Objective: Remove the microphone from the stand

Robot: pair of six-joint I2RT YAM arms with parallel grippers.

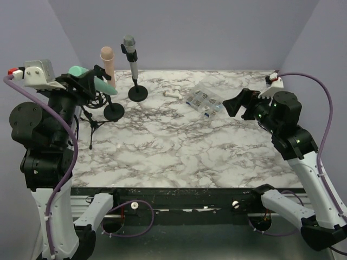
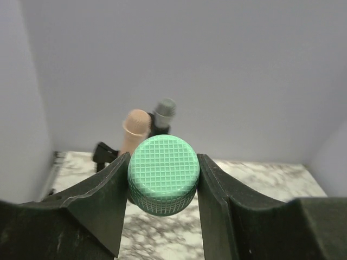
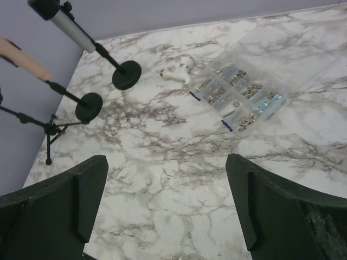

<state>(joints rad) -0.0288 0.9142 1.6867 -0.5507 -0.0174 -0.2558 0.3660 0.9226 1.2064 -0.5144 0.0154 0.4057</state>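
The left gripper point(image 1: 85, 82) is clamped on the mint-green mesh-headed microphone point(image 2: 163, 174); the right gripper point(image 3: 167, 168) hangs with jaws apart above the white marble surface point(image 3: 162, 135).

There are three microphones, all in the upper left of the overhead view: one green mesh-headed microphone point(image 1: 77, 70), one peach-coloured microphone point(image 1: 108, 59) and one grey metal microphone point(image 1: 129, 42). Three black stands share that corner: one round-based black stand point(image 1: 138, 93), a second round-based black stand point(image 1: 114, 111) to its lower left, and one thin-legged tripod stand point(image 3: 50, 129). Right of upper centre lies one clear plastic compartment box point(image 1: 206, 99) of small hardware, and just left of it one small white object point(image 1: 172, 93).
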